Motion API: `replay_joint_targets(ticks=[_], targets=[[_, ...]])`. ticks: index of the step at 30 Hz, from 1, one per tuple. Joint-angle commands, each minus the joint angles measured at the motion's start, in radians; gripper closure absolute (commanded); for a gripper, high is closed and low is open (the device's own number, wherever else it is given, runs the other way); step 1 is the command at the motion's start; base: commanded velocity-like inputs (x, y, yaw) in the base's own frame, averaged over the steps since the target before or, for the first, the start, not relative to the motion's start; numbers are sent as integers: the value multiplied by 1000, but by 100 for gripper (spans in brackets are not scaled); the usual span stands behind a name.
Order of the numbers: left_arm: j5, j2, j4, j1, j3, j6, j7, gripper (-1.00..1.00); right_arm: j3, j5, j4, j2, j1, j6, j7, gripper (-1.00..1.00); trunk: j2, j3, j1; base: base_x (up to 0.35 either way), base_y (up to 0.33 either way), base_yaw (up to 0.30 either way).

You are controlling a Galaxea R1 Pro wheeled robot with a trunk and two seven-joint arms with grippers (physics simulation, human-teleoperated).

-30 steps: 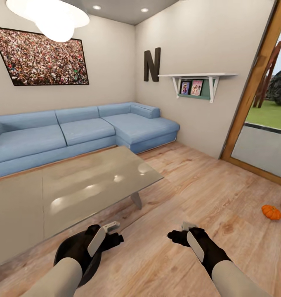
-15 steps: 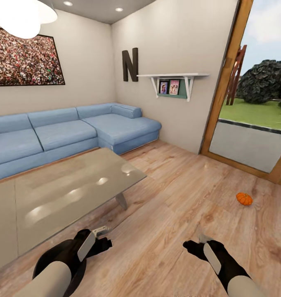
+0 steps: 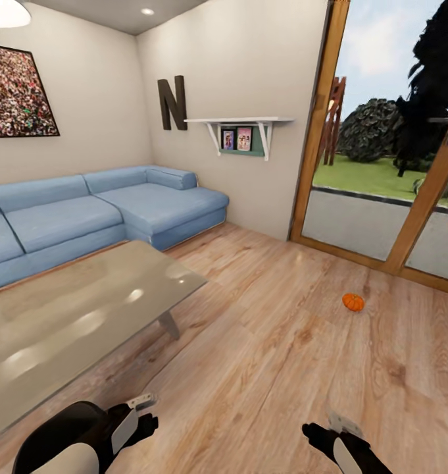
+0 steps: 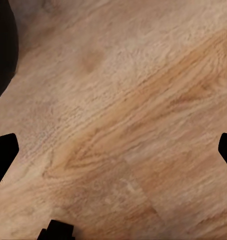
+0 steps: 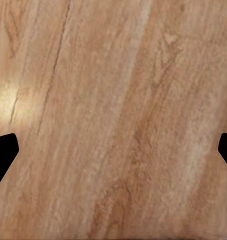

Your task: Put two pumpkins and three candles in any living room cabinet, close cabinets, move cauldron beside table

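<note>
One wall letter "N" (image 3: 172, 103); both arms' fingers (image 4: 3, 155) (image 5: 3, 152) spread wide, empty.

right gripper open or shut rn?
Open. In the right wrist view the right gripper has its fingertips at opposite edges, bare wood floor between.

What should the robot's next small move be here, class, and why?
Probably keep turning and roll toward the pumpkin, which lies alone on the wood floor near the glass door, out of reach. Both grippers, left and right, are open and empty over bare floor.
</note>
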Motion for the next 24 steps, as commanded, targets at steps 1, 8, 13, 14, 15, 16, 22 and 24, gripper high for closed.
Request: replay_joint_targets(ticks=[1, 8, 13, 14, 15, 16, 22, 24], targets=[[-1, 0, 2, 0, -10, -2, -1, -100, 0, 0, 9, 0, 0, -5, 0, -100, 0, 0, 0, 0, 0, -289], [-1, -4, 2, 0, -47, 0, -3, -100, 0, 0, 38, -1, 1, -14, 0, -100, 0, 0, 0, 0, 0, -289], [-2, -8, -2, 0, -69, 1, -1, -100, 0, 0, 54, -2, 1, -51, -1, -100, 0, 0, 0, 0, 0, -289], [-2, -7, -2, 0, -73, 0, -1, -100, 0, 1, 64, -1, 1, -56, -2, -100, 0, 0, 0, 0, 0, -289], [-2, -6, -3, 0, -75, 0, -1, -100, -1, 1, 74, -1, 1, -59, -2, -100, 0, 0, 0, 0, 0, -289], [-2, -4, -3, 0, -77, -1, -2, -100, -1, 1, 83, -2, 1, -61, -2, -100, 0, 0, 0, 0, 0, -289], [-2, -2, -3, -1, -80, -2, -3, -100, 0, 2, 91, -1, 1, -63, -2, -100, 0, -1, 0, 0, 0, -289], [-2, -1, -3, -1, -80, -2, -4, -100, 0, 2, 92, -2, 1, -64, -2, -100, 0, -2, 0, 0, 0, -289]])
